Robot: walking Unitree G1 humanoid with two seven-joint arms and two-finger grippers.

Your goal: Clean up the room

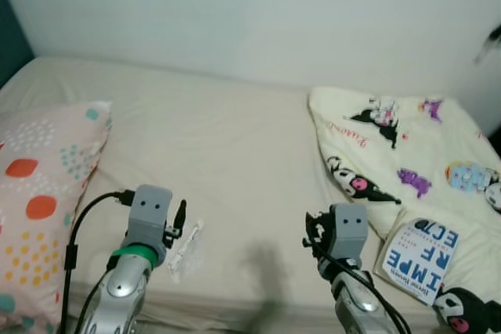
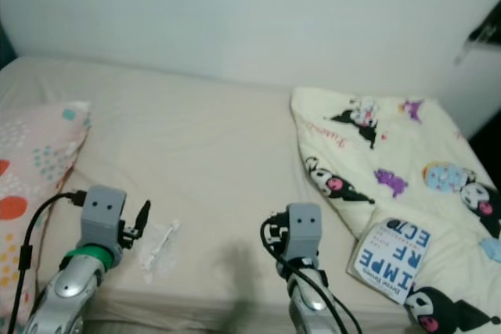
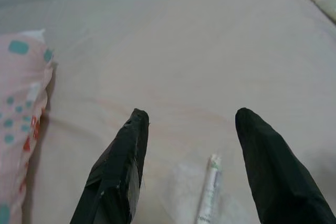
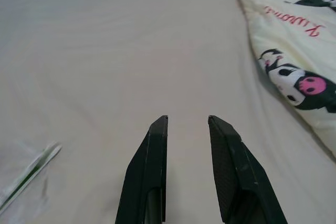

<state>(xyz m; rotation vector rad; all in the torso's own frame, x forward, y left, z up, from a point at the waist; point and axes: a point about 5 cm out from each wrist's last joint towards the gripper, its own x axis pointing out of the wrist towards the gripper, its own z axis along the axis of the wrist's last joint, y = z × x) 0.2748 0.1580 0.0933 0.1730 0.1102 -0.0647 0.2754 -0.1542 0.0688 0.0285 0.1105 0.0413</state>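
We saw a bed (image 1: 235, 154) with a dotted pillow (image 1: 39, 193) cut off at the left edge and a cartoon blanket (image 1: 407, 154) running off the right, a book (image 1: 420, 260) lying on it. A clear wrapper (image 1: 186, 249) with a thin stick inside lay near the front edge. Our left gripper (image 3: 189, 124) hovered over it, fingers spread wide, holding nothing. Our right gripper (image 4: 188, 121) hung over bare sheet, fingers narrowly parted, empty. The wrapper's print was unreadable.

bed sheet (image 1: 235, 146): plain cream | pillow (image 1: 39, 193): pale pink, orange, teal and yellow dots | blanket (image 1: 407, 154): cream, black-and-pink cartoon figures, purple marks | book (image 1: 420, 260): white cover, blue lettering | wrapper (image 1: 186, 249): clear, white-green stick | wall (image 1: 258, 13): white
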